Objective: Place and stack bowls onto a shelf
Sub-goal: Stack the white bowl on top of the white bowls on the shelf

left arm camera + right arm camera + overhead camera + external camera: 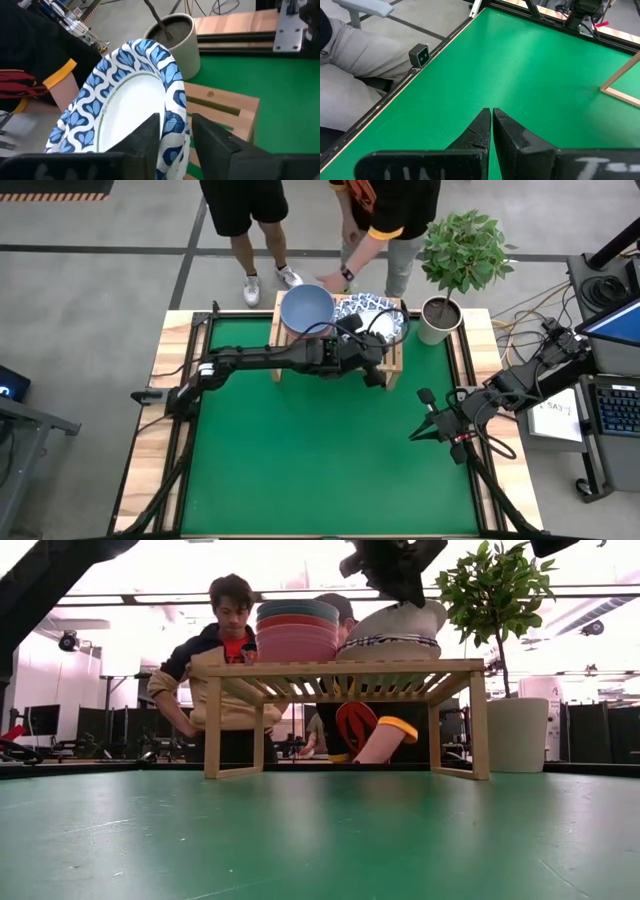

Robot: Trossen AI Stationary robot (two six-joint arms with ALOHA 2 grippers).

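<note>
white bowl [125, 100] with blue patterned rim, green table [320, 450], blue bowl [306, 308]

Light-wood shelf [345, 667], glossy patterned bowl [130, 100], matt green table [320, 450].

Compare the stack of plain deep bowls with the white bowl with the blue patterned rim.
The stack of plain deep bowls sits level on the light-wood shelf; the white bowl with the blue patterned rim is tilted, its rim between the left gripper fingers. One is plain, the other patterned. Both are above the shelf.

Potted plant [462, 255] in white pot [438, 320] at table's far edge; two people [385, 210] behind.
</note>
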